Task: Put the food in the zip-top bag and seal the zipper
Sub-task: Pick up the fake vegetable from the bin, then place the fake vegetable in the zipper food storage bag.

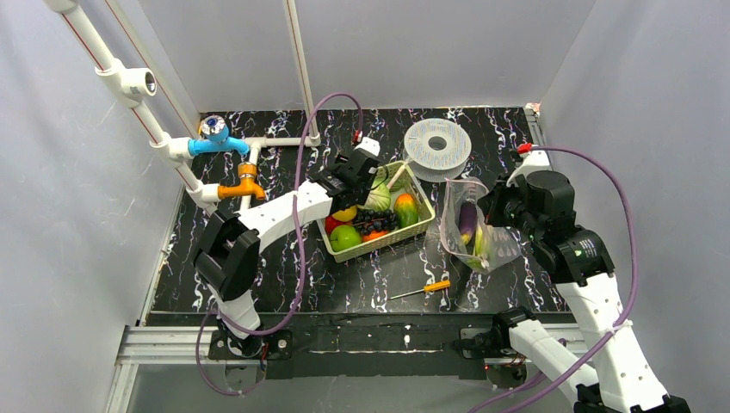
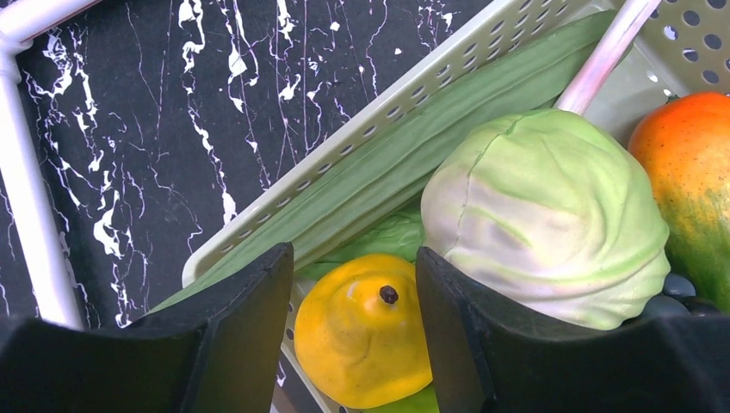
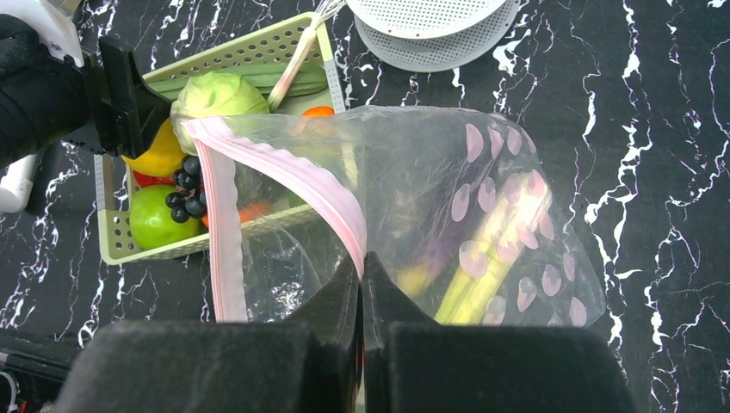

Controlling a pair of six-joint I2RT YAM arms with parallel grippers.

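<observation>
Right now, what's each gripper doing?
Left gripper: open, fingers either side of the yellow pepper.
Right gripper: shut on the bag at its mouth edge.

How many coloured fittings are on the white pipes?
2. The blue fitting is at the far left of the table; the orange fitting is just nearer than it. None looks hidden.

The pepper is yellow, the cabbage pale green.
</observation>
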